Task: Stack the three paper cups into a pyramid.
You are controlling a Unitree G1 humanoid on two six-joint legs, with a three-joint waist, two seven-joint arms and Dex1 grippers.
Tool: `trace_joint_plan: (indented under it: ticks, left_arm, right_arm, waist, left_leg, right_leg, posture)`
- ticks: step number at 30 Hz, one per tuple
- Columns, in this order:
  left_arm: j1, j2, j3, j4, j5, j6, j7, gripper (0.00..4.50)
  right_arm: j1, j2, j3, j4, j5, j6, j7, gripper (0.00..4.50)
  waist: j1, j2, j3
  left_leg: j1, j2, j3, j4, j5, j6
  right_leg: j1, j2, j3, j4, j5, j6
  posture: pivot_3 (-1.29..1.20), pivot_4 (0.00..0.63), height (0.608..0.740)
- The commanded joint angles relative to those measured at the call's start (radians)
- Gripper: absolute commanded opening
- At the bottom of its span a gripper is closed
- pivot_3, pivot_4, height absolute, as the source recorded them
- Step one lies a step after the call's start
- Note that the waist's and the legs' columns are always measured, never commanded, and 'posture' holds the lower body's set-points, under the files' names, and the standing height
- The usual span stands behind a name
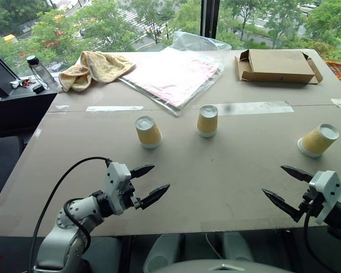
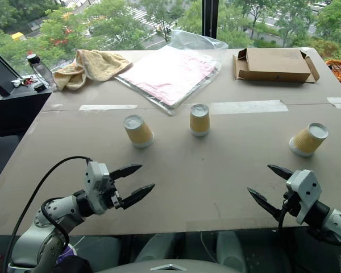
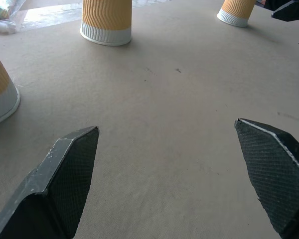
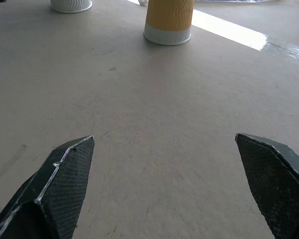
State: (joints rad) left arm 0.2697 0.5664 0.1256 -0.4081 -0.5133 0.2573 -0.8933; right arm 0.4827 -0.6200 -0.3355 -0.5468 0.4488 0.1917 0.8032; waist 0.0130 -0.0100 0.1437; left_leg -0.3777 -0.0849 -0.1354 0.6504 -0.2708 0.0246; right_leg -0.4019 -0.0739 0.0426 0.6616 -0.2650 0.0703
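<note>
Three small yellow-tan ribbed paper cups are standing upside down, well apart on the grey-brown tabletop (image 1: 216, 187): left cup (image 1: 148, 132), middle cup (image 1: 207, 120), right cup (image 1: 317, 140). The left gripper (image 1: 152, 185) and right gripper (image 1: 281, 185) are hovering wide open, empty. Stacking is not yet begun; next calls for reaching a cup.

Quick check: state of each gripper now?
Left gripper: open, holding nothing.
Right gripper: open, holding nothing.
</note>
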Motion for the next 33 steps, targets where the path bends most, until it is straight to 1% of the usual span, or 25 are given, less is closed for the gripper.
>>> trace_joint_plan:
  ticks: [1, 4, 8, 10, 12, 15, 22, 33]
  left_arm:
    - [-0.021, 0.004, 0.012, -0.019, -0.017, 0.002, 0.009, 4.50]
    - [-0.066, -0.019, 0.036, -0.021, -0.039, 0.022, 0.057, 4.50]
    - [-0.138, -0.045, 0.091, 0.028, -0.065, 0.074, 0.150, 4.50]
    - [-0.169, -0.038, 0.123, 0.066, -0.066, 0.082, 0.167, 4.50]
    - [-0.198, -0.024, 0.146, 0.108, -0.054, 0.077, 0.169, 4.50]
    - [-0.236, -0.003, 0.156, 0.162, -0.036, 0.066, 0.157, 4.50]
    - [-0.395, 0.037, 0.114, 0.351, 0.036, 0.004, 0.099, 4.50]
    - [-0.599, -0.001, 0.014, 0.572, 0.114, -0.096, 0.015, 4.50]
  right_arm:
    - [-0.011, 0.006, -0.023, -0.050, 0.016, -0.011, -0.013, 4.48]
    - [-0.057, 0.023, 0.010, -0.068, 0.013, -0.004, -0.050, 4.48]
    - [-0.131, 0.039, 0.045, -0.093, 0.035, 0.023, -0.079, 4.48]
    - [-0.165, 0.045, 0.068, -0.159, 0.097, 0.009, -0.055, 4.48]
    - [-0.170, 0.025, 0.094, -0.229, 0.139, 0.005, -0.014, 4.48]
    - [-0.167, -0.005, 0.115, -0.277, 0.164, 0.029, 0.004, 4.48]
    - [-0.148, -0.036, 0.124, -0.286, 0.117, 0.022, -0.003, 4.48]
    - [-0.037, -0.012, 0.097, -0.331, 0.076, -0.005, -0.038, 4.48]
  waist:
    - [0.000, 0.000, 0.000]
    - [0.000, 0.000, 0.000]
    - [0.000, 0.000, 0.000]
    - [0.000, 0.000, 0.000]
    - [-0.001, 0.000, 0.000]
    - [0.000, -0.001, 0.000]
    - [0.001, -0.002, 0.000]
    - [0.000, -0.002, 0.000]
  left_leg:
    - [0.000, 0.000, 0.000, 0.000, 0.000, 0.000]
    - [0.000, 0.000, 0.000, 0.000, 0.000, 0.000]
    - [0.000, 0.000, 0.000, 0.000, 0.000, 0.000]
    - [0.000, 0.000, 0.000, 0.000, 0.000, -0.001]
    - [0.000, 0.000, -0.001, 0.000, 0.000, -0.001]
    - [-0.001, 0.000, -0.002, 0.000, 0.001, -0.003]
    - [-0.001, -0.001, -0.002, 0.001, 0.002, -0.004]
    - [-0.001, 0.000, -0.003, 0.001, 0.002, -0.005]
  right_leg:
    - [0.000, 0.000, 0.000, 0.000, 0.000, 0.000]
    - [0.000, 0.000, 0.000, 0.000, 0.000, 0.000]
    - [0.000, 0.001, 0.000, 0.000, 0.000, 0.000]
    - [0.000, 0.001, 0.000, 0.000, 0.000, 0.000]
    - [-0.001, 0.001, 0.000, 0.001, 0.000, 0.000]
    - [-0.001, 0.001, -0.002, 0.000, 0.000, 0.000]
    - [0.000, 0.001, -0.002, 0.000, 0.000, 0.000]
    - [-0.001, 0.001, -0.002, 0.000, 0.000, 0.000]
  posture:
    - [0.00, 0.150, 0.740]
    - [0.00, 0.150, 0.740]
    - [0.00, 0.150, 0.740]
    - [0.00, 0.150, 0.740]
    - [0.00, 0.150, 0.740]
    - [0.00, 0.150, 0.740]
    - [0.00, 0.150, 0.740]
    - [0.00, 0.150, 0.740]
